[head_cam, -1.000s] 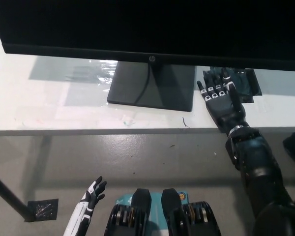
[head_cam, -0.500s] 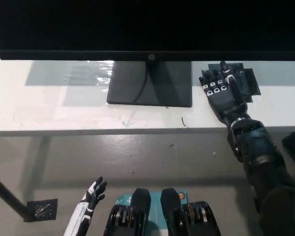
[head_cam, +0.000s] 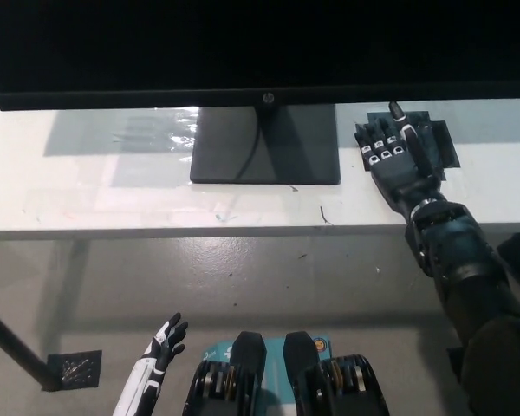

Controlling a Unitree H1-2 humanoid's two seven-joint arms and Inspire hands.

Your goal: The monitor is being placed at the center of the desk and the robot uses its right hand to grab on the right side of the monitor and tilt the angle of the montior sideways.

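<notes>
Though dark-screened, black monitor (head_cam: 243, 52) squarely frontal.

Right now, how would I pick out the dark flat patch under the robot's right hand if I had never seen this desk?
Start at the monitor spanning the top of the white desk, then drop to its dark square base. Right of that base, beneath the black right hand, lies a dark flat patch. Unlike the matte base, it is smaller, glossy and crinkled.
</notes>
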